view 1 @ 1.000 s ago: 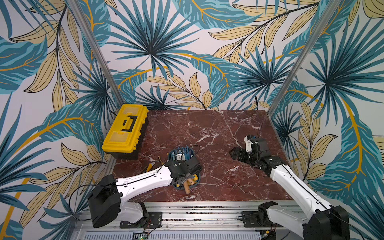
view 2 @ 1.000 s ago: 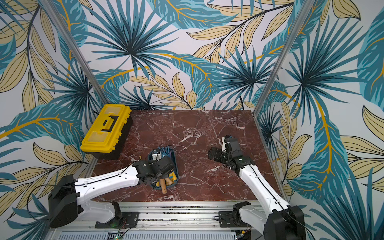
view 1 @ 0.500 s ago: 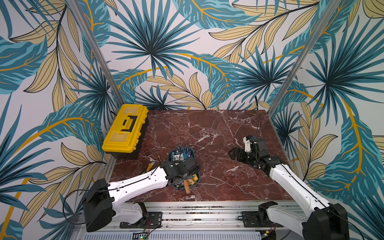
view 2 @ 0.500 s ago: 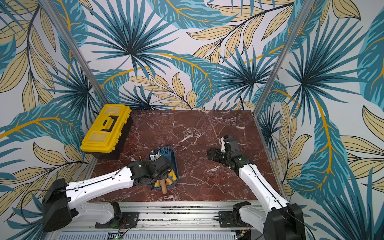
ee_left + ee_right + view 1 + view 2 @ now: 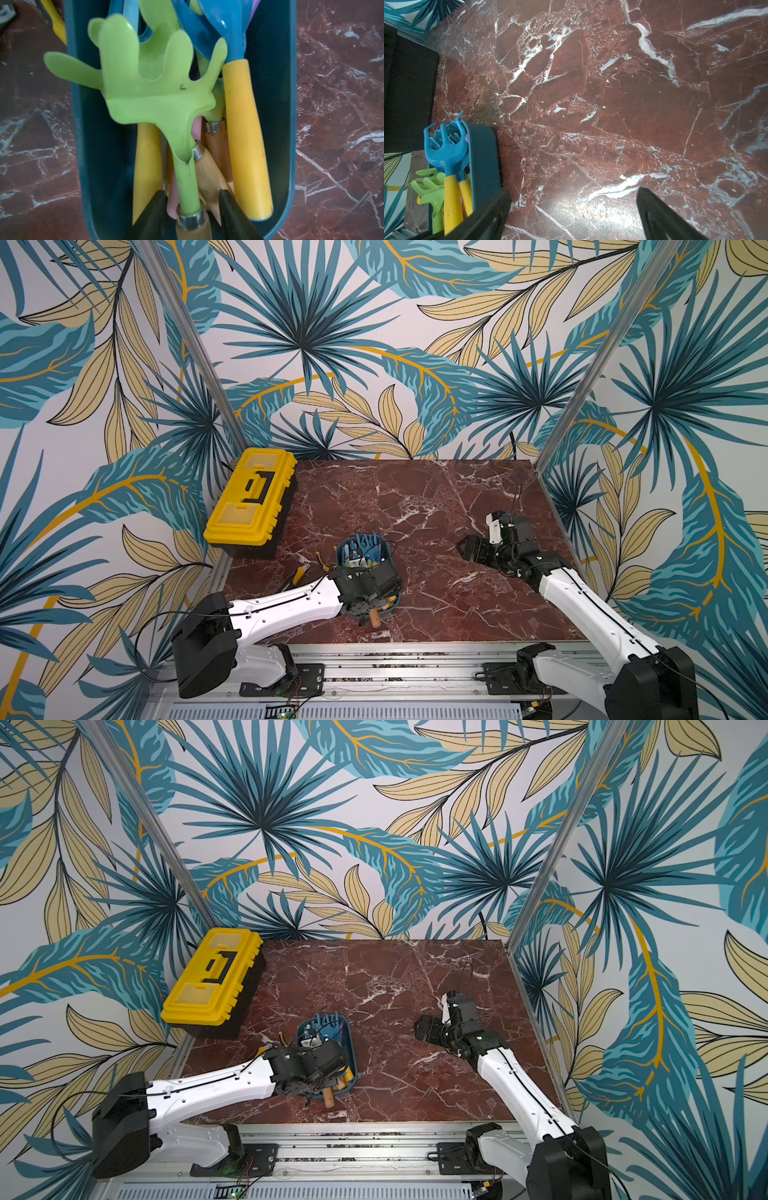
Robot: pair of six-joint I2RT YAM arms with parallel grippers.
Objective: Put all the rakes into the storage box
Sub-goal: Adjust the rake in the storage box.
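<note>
Near the front edge of the tabletop (image 5: 415, 510), left of its middle, the storage box (image 5: 276, 104) lies lengthwise. The green rake (image 5: 153, 89) already rests inside it on top of other toy garden tools, with its head toward the far end and one tine reaching out over the box's side wall. The left gripper (image 5: 191, 192) hangs low over the box's near end. Its jaws are spread to either side of the rake's neck, just above the metal ferrule, and a gap shows on each side, so nothing is pinched. The right gripper (image 5: 574, 191) is spread wide over bare marble toward the right edge and holds nothing.

The left jaws are drawing together, so the step in hand is taking hold of the rake. The next move calls for closing the left jaws the rest of the way. The jaws should close on the neck and keep clear of the wooden handle (image 5: 209, 172) beside it, so that no other tool is dragged out. The overhanging tine wants watching, since a nudge there could tip the rake.
</note>
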